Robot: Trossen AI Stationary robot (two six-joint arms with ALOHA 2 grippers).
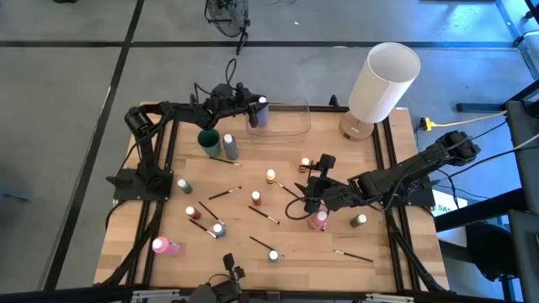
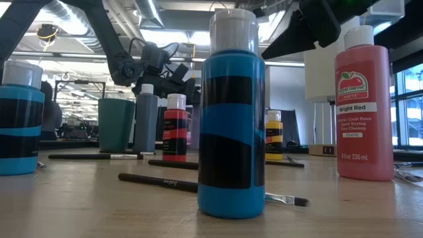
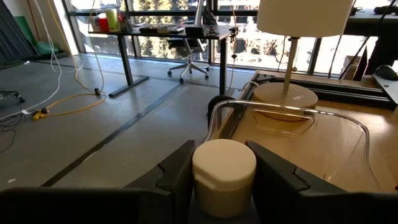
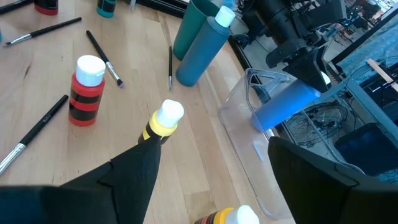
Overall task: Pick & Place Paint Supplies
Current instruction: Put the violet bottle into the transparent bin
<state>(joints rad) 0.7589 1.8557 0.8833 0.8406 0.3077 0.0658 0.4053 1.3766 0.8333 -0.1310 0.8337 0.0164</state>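
Along the near edge of the table stand and lie the untouched supplies: a pink bottle (image 1: 164,246) upright at the near left, a blue-banded bottle (image 2: 231,119) upright in the middle, and a thin brush (image 1: 352,254) lying flat to its right.

Further in, the right gripper (image 1: 313,195) hovers well above the right middle of the table, fingers spread wide and holding nothing. A yellow bottle (image 4: 164,121) stands upright just ahead of its fingers, a red banded bottle (image 4: 86,89) a little to one side, and a pink bottle (image 1: 317,220) just on the near side of the gripper.

At the far side, the left gripper (image 1: 253,108) has its fingers closed on a lilac bottle (image 1: 258,115), held cap-up with its long axis roughly upright. It hangs at the left end of the clear container (image 1: 296,126), over or just inside its rim; which, I cannot tell. The container looks otherwise empty. The coming move seems to turn on getting the bottle clear over the wall before release. A green cup (image 1: 209,140) and a grey bottle (image 1: 230,146) stand just near-left of it, and a white cylinder (image 1: 383,82) stands at the far right.
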